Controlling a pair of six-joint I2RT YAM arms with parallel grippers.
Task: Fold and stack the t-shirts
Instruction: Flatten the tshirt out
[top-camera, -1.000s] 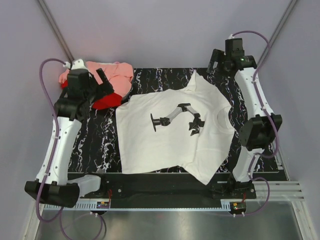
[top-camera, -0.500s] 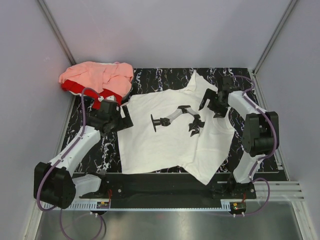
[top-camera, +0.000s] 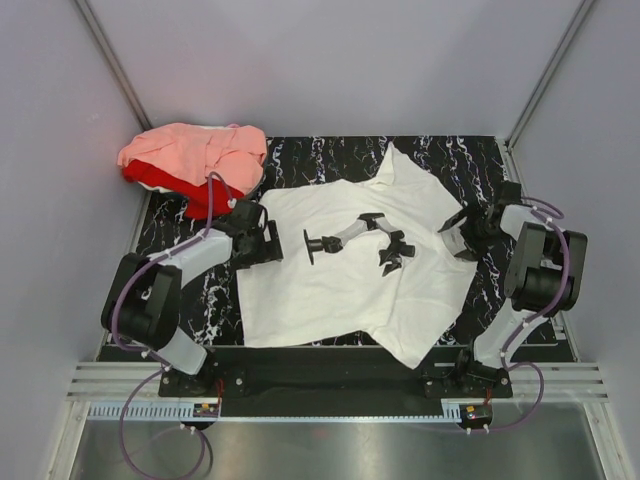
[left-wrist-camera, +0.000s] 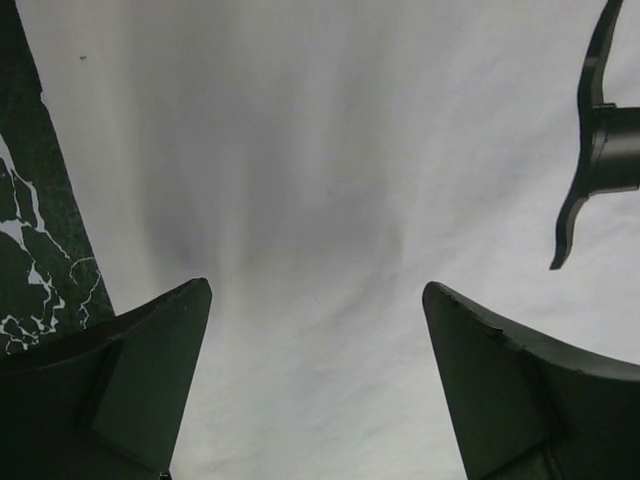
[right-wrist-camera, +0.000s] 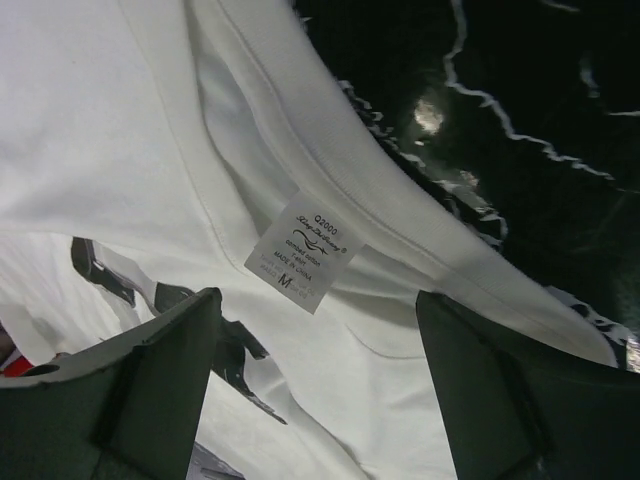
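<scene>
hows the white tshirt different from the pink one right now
The white t-shirt lies spread out mid-table; the salmon-pink t-shirt is bunched in a heap at the far left corner. White bears a black print; pink looks plain. White rests on the marbled mat; pink sits atop the red t-shirt. Neither is folded yet.

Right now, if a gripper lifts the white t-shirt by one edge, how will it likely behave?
Probably floppy: the white t-shirt lies flat with soft ripples below the left gripper. Likely light: the collar shows thin, creased layers. It should drape, not hold shape.
</scene>
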